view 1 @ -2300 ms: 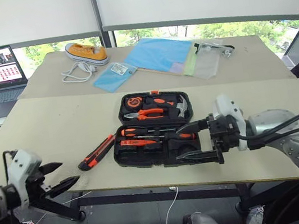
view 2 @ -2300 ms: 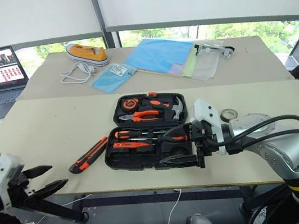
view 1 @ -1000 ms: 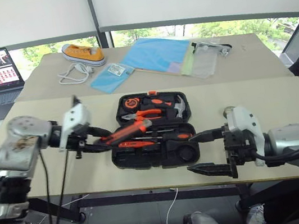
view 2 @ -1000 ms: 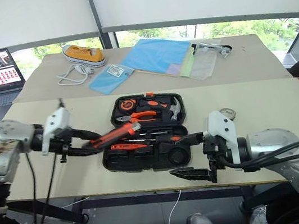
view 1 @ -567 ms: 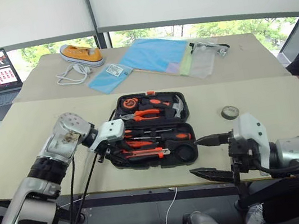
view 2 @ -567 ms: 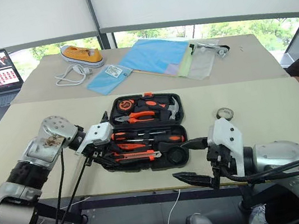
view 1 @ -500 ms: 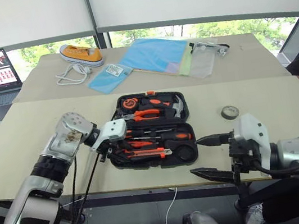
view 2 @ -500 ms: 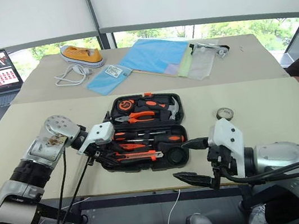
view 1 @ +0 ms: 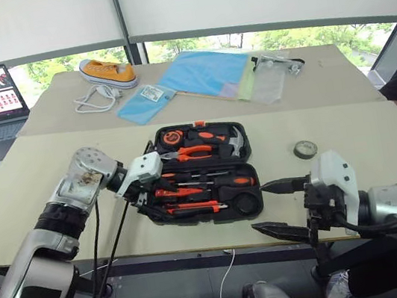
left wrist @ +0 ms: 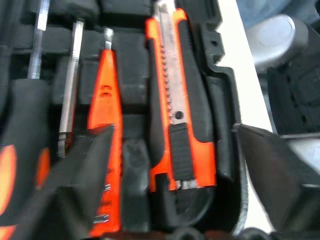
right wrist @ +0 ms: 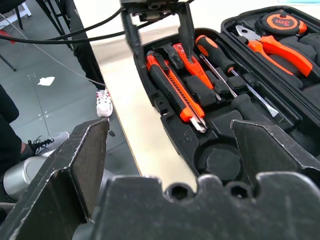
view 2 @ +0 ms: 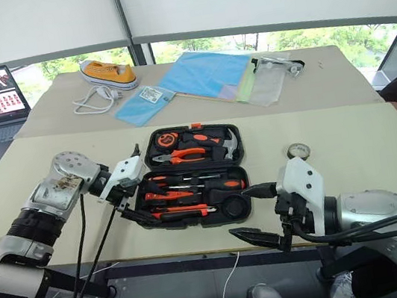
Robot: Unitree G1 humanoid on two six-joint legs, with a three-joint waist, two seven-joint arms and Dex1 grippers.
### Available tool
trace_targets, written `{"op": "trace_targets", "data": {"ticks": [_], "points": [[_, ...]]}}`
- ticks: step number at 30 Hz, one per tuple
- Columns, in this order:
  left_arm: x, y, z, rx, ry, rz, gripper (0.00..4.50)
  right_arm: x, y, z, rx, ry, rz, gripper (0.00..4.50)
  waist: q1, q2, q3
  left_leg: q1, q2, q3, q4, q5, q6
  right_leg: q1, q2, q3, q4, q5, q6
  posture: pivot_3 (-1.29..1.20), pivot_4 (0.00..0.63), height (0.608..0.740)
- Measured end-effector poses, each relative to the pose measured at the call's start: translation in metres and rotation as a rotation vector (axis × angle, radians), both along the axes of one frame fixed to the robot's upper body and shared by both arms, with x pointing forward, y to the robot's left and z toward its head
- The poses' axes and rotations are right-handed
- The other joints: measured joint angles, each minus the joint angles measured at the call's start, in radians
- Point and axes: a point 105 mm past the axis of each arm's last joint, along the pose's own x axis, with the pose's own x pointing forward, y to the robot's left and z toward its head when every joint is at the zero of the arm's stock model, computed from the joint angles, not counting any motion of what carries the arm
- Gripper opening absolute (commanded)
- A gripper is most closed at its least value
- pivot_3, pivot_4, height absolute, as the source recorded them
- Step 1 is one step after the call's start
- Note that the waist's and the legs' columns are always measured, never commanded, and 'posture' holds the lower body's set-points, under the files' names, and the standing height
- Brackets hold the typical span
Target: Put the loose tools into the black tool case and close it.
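Between the black fingers of your left pincer (left wrist: 165, 165), the orange-and-black utility knife (left wrist: 172, 100) is lying in its shaped recess along the near edge of the black tool case (view 1: 201, 173). The fingers are standing apart on either side of the knife's rear end without pressing it, which suggests the knife is seated and the hand is free to back off. Just beside the knife, toward the hinge side, the slim all-orange screwdriver (left wrist: 104, 95) is resting in its own slot, and beyond it the screwdrivers with orange-and-black handles (view 1: 223, 183) are lying in theirs, so each tool is sitting where the moulding fits it.

Your right pincer (view 1: 280, 208) is hovering off the case's right front corner, over the counter (view 1: 50, 165) edge, with its fingers spread wide and nothing between them. From there it is looking across the round empty recess (right wrist: 222, 162) at the case's near corner, the likely home for the small dark tape roll (view 1: 304, 149), which is sitting loose on the counter well beyond that pincer, to the right of the case.

The lid half, with the pliers (view 1: 190, 152) and hammer (view 1: 237, 141), is lying open flat, so you are probably fetching the tape roll next, then closing up.
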Motion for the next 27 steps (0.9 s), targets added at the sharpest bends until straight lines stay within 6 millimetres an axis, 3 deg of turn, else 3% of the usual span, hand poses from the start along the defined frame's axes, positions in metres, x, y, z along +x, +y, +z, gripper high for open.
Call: {"op": "trace_targets", "data": {"ticks": [6, 8, 16, 27], "points": [[-0.001, -0.01, 0.001, -0.024, -0.016, -0.034, 0.51, 0.001, 0.0, -0.001, -0.008, 0.006, 0.014, 4.5, 0.001, 0.0, 0.0, -0.001, 0.0, 0.0, 0.0, 0.0, 0.0, 0.0, 0.002, 0.0, 0.0, 0.0, 0.0, 0.0, 0.15, 0.718], [-0.003, -0.011, 0.002, -0.024, -0.024, -0.047, 0.12, 0.001, 0.0, -0.002, -0.014, 0.003, 0.014, 4.5, 0.0, 0.0, 0.0, 0.0, 0.0, 0.0, 0.0, 0.0, 0.0, 0.0, 0.003, 0.0, 0.0, 0.0, 0.0, 0.0, 0.15, 0.718], [-0.01, -0.009, -0.008, 0.06, -0.106, -0.142, 0.12, 0.001, 0.0, -0.002, -0.012, 0.002, 0.012, 4.5, 0.0, 0.0, 0.0, 0.001, 0.0, 0.0, 0.0, 0.0, 0.0, 0.0, 0.003, 0.001, 0.0, 0.0, 0.0, 0.0, 0.15, 0.718], [-0.005, -0.015, -0.018, 0.114, -0.183, -0.195, 0.12, 0.004, -0.001, -0.003, -0.005, -0.001, -0.021, 4.5, 0.0, -0.001, -0.002, 0.007, 0.002, 0.0, 0.0, -0.001, 0.001, 0.006, -0.001, 0.001, 0.0, 0.0, 0.0, 0.0, 0.15, 0.718]]}}
